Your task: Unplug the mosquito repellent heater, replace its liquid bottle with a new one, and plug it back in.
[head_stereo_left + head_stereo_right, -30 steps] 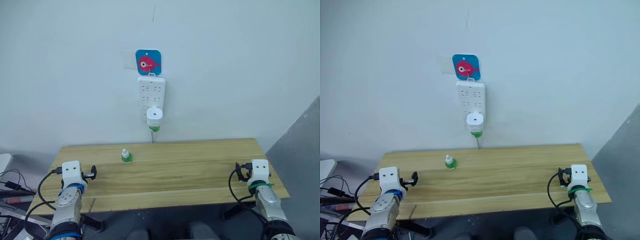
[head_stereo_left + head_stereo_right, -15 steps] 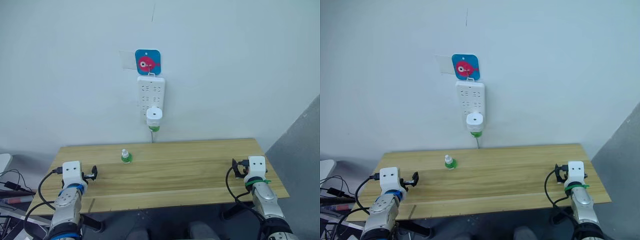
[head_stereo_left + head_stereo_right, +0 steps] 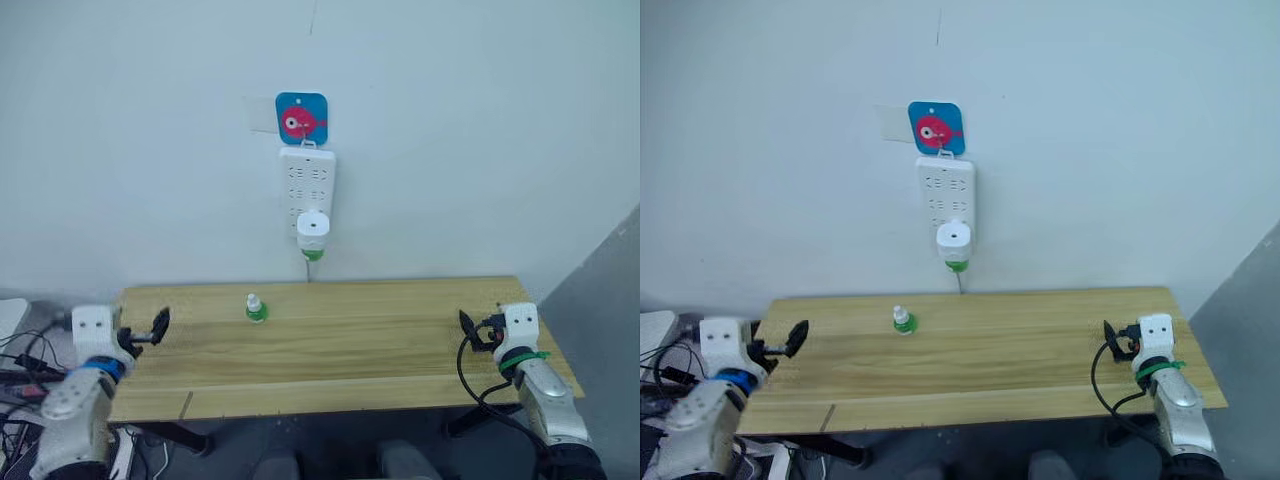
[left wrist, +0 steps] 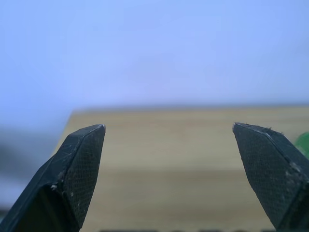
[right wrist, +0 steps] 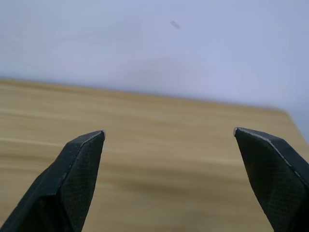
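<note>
- You are facing a wooden table (image 3: pixel 400 345) pushed against a pale wall (image 3: pixel 480 130).
- Nearest you, your left gripper (image 4: pixel 169 145) sits at the table's left end, fingers spread wide with nothing between them.
- Your right gripper (image 5: pixel 169 147) sits at the table's right end, also spread wide and empty.
- Farther in, a small bottle with a green base (image 3: pixel 255 308) stands upright on the table, left of centre.
- At the back, the mosquito repellent heater (image 3: pixel 313 229) is plugged into the lowest socket of the white power strip (image 3: pixel 308 180) hanging on the wall, its green bottle (image 3: pixel 313 254) beneath it.
- Above the strip, a blue hook plate with a red fish (image 3: pixel 301 117).
</note>
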